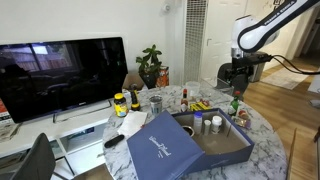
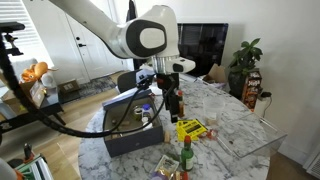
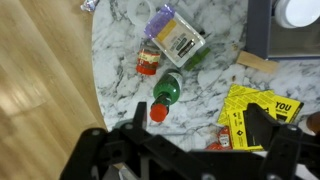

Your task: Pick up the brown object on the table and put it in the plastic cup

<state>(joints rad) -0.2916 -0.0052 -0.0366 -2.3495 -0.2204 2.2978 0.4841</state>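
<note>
The brown piece (image 3: 258, 63) lies flat on the marble table (image 3: 120, 60), right against the edge of the blue box (image 3: 285, 45), with a yellow packet (image 3: 262, 112) just below it in the wrist view. Nearer the table's edge stand a green bottle (image 3: 165, 95) with a red cap, a small red-lidded jar (image 3: 148, 62) and a purple packet (image 3: 172, 35). The fingers (image 3: 92, 155) hang above the table, spread wide apart with nothing between them. The plastic cup (image 1: 155, 102) stands well apart, near the plant (image 1: 150, 65).
</note>
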